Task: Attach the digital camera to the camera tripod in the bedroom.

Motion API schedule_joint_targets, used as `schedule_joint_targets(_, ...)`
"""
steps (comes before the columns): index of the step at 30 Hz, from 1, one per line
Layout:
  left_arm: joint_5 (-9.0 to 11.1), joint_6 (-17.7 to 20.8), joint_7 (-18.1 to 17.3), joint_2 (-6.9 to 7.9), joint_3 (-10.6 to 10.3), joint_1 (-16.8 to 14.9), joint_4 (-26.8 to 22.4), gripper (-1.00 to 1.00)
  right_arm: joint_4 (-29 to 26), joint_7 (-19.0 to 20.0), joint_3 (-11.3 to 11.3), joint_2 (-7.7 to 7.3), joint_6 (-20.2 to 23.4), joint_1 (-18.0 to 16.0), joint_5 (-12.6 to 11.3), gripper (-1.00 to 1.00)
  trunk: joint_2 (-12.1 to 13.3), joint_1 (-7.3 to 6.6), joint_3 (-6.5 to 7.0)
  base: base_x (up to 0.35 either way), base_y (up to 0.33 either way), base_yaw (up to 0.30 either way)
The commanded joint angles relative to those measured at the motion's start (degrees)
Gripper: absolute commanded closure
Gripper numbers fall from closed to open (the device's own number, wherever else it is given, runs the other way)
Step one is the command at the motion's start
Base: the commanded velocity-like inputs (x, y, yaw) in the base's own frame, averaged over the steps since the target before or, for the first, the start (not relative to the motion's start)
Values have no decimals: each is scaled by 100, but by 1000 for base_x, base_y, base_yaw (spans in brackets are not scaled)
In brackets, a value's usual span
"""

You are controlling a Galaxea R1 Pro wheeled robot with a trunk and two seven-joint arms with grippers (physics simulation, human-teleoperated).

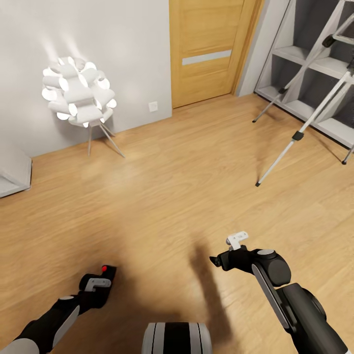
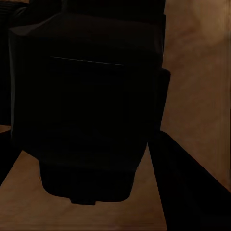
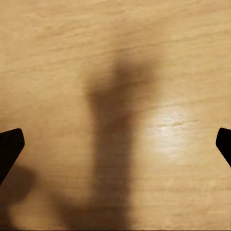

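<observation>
Gripping the digital camera [image 1: 104,273], the left gripper [image 1: 101,281] is riding low at the robot's left front, its fingers closed around the small black body with the red dot showing on top; in the left wrist view the camera's [image 2: 86,110] dark bulk is sitting right between the dark fingers [image 2: 192,187], with wood floor [image 2: 197,62] beyond. Opposite it, the right gripper [image 1: 216,260] is hanging empty over the floor [image 1: 172,187], and in the right wrist view its fingertips [image 3: 10,144] are standing wide apart at the two edges, with bare planks and the arm's shadow between them. What the coming move is turning on is the direction to the camera tripod [image 1: 314,108]: it is standing well ahead and off to the robot's right, in front of the white cubby shelving [image 1: 314,64], its silver legs splaying down to black feet and its long axis rising upward past the frame edge, so its head is not in sight here. That is putting the tripod well apart from both grippers and nearer the empty right arm than the loaded left one. By my judgement the robot is needing to roll forward and swing right, bringing the left arm across and up toward the tripod's top, before any mounting is possible. A white ball lamp [image 1: 78,93] by the wall and the wooden door [image 1: 211,49] are lying off that line.
</observation>
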Motion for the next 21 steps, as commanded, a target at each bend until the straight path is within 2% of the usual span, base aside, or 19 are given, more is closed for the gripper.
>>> schedule_joint_targets(1,61,32,-21,7,-37,5,93,100,-5,-18,6,-4,25,-4,-29,-100,-1,-4,-4,-335,-6,0)
schedule_joint_targets(6,71,196,-55,14,-35,26,-295,100,-5,-20,47,-3,25,-4,-29,-100,-1,-4,-4,-340,-3,0)
schedule_joint_targets(9,68,570,-59,13,-40,45,-636,100,-5,-22,58,-4,25,-5,-28,-100,-1,-4,-4,-274,-1,0)
schedule_joint_targets(14,65,1579,-56,10,-25,54,-1471,100,-5,-24,61,-3,25,-9,-24,-100,-1,-4,-4,-120,-1,0)
schedule_joint_targets(16,63,2071,-42,10,-9,56,-1972,100,-5,-24,50,-3,25,-10,-26,-100,-1,-4,-4,-53,0,0)
schedule_joint_targets(21,81,3130,-4,-1,52,86,-3304,100,-5,-23,16,-4,25,-18,-26,-100,6,-16,107,-25,0,0)
